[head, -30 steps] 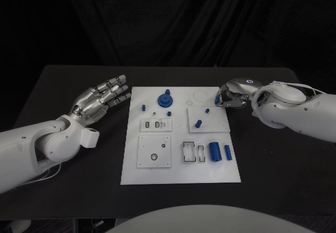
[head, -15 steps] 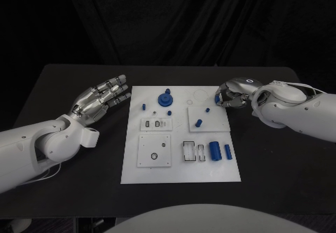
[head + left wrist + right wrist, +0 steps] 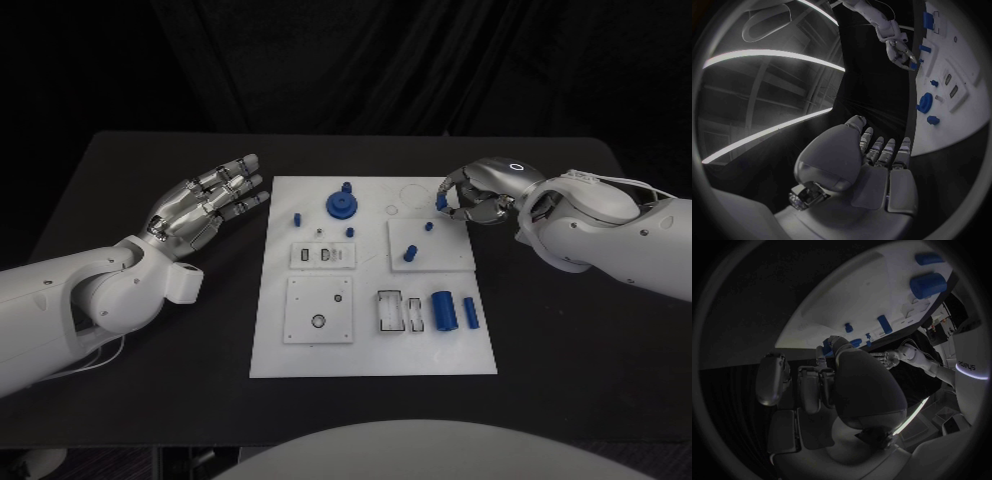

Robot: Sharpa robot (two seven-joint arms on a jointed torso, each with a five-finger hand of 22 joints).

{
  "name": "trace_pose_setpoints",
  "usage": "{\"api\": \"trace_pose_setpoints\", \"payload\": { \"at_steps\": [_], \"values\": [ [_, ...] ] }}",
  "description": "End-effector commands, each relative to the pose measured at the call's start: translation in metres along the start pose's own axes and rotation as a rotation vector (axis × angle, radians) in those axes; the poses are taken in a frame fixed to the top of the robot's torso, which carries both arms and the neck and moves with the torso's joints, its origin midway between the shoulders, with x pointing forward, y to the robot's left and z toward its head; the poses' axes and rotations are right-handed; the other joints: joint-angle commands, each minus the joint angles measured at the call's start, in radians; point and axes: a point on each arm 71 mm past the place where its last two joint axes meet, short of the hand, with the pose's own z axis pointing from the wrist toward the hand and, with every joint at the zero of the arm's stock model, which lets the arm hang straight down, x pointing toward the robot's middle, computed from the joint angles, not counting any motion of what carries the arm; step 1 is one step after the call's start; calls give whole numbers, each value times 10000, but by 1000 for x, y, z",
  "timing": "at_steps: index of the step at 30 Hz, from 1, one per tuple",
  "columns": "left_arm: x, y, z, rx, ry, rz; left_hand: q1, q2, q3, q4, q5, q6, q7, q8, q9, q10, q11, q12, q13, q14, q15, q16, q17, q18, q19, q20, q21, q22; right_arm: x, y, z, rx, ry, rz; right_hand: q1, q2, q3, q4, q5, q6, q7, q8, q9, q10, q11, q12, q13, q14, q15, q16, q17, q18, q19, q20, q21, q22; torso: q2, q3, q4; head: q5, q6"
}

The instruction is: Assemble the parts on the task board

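Black cloth hangs behind the dark surface (image 3: 130,160), where the white board (image 3: 372,350) lies in the middle, its long sides running from the near edge toward the far edge. Along the board's far edge stand a blue gear (image 3: 342,205) and a small blue peg (image 3: 297,220) beside it; toward the near right corner two blue cylinders (image 3: 444,312) lie side by side next to a pair of rectangular slots. Two blue pins (image 3: 408,254), one smaller than the other, stand on the raised square plate right of the board's middle. Coming in over the surface's left edge, the left arm holds the left robot hand (image 3: 206,203) palm up just off the board's far left corner, fingers (image 3: 242,165) stretched out and apart, holding nothing; the left wrist view shows the same flat, spread pose. From the right edge the right arm bends in at the wrist, so the right robot hand (image 3: 473,196) hangs over the board's far right corner with its fingers curled down and inward. A small blue part (image 3: 443,203) sits pinched at those fingertips, above the board's right edge.
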Motion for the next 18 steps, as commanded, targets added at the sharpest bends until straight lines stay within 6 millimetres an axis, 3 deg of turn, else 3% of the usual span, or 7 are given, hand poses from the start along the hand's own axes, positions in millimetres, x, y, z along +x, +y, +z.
{"api": "trace_pose_setpoints", "payload": {
  "at_steps": [1,8,18],
  "values": [
    [2,-1,0,125,83,-72,-119,-1,46,-12,6,-44,53,-53,-7,-25,-29,-45,-10,-48,30,-9,0,-180,-8,-11,-22,-10,-13,17,-2,-464,-1227,145,-4,-80,52,-16,-36,70,-10,57,37,1076,-66,26,2632,1012,-72,52,2529,74,48,-58,52,1816,-2,-2,-7,-5,11],
    [2,-1,-1,116,76,-74,-122,-2,52,-14,6,-32,52,-50,-5,-22,-27,-36,-8,-40,30,-2,2,-181,-1,-11,-18,-8,-17,65,-7,-1591,-2007,155,-37,-262,134,-34,248,254,-30,213,113,1076,-86,26,2632,1061,-93,166,2620,46,143,-81,205,1855,-4,-5,-9,37,2],
    [3,-1,-1,121,75,-82,-122,-2,52,-14,6,-32,52,-50,-5,-22,-27,-36,-8,-40,30,-2,2,-181,-1,-11,-18,-8,3,116,-7,-2475,-1631,302,-6,-410,245,-136,306,448,10,321,169,1076,-64,26,2632,1068,-99,184,2635,10,259,-100,393,1901,-11,-35,21,124,-37]
  ]
}}
